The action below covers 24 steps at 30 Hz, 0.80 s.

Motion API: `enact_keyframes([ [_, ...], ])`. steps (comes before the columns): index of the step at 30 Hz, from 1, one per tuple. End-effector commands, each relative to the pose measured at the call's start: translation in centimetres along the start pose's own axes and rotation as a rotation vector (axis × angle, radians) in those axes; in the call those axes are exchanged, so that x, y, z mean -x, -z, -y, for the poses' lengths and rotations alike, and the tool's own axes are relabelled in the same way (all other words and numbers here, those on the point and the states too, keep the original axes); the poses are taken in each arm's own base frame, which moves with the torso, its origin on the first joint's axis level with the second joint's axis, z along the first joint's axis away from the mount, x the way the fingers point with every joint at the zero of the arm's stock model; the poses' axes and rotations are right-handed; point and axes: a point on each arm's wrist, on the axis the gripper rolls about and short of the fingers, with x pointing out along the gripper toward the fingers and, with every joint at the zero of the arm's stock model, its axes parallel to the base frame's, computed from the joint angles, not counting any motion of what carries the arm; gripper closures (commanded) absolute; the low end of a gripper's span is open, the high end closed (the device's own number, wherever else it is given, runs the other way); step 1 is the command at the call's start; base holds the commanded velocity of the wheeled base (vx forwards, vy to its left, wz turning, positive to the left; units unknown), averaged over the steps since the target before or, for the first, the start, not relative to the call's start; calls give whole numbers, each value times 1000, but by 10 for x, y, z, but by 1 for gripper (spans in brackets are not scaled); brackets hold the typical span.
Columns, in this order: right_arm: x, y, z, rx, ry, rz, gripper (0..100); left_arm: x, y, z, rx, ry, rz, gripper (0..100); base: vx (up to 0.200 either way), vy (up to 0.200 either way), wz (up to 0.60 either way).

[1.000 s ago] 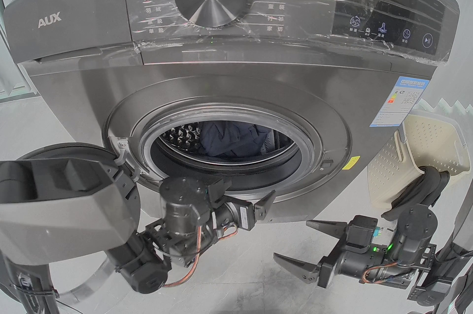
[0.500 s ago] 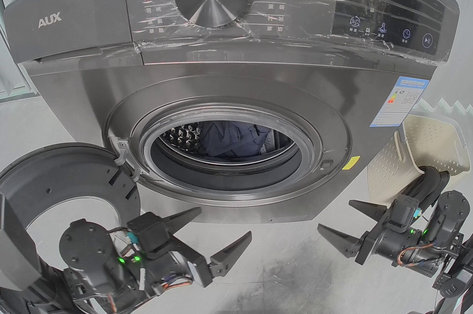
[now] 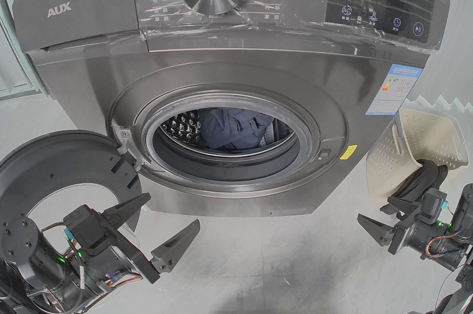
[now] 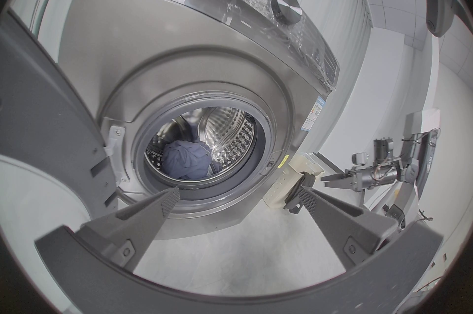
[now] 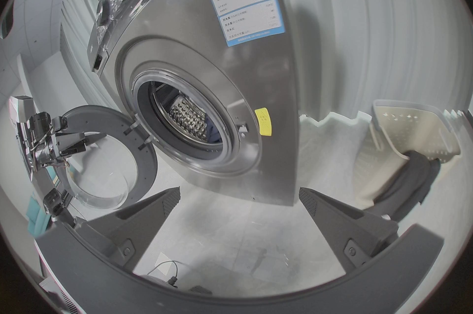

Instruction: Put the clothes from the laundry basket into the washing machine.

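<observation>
Hanging from the laundry basket [image 3: 433, 132] beside the washing machine [image 3: 236, 63], a dark garment [image 3: 419, 182] is not yet loaded, so both pairs of jaws are held wide open and empty, the right pair near it.

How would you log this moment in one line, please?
door open | blue garment in drum | dark garment over basket rim | left hand open | right hand open near basket
</observation>
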Motion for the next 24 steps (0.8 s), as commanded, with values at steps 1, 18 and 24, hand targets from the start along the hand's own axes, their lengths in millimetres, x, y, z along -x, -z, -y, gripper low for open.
enact_keyframes([
  [1,59,-6,6,-2,58,98,0,23,-16,-12,-9,-71,70,0,-200,0,0],
  [18,104,3,14,-17,168,178,0,96,-27,-27,-13,-144,79,0,-71,-24,0],
  [24,115,10,15,-18,199,188,0,120,-18,-34,-31,-225,53,0,0,-200,0],
])
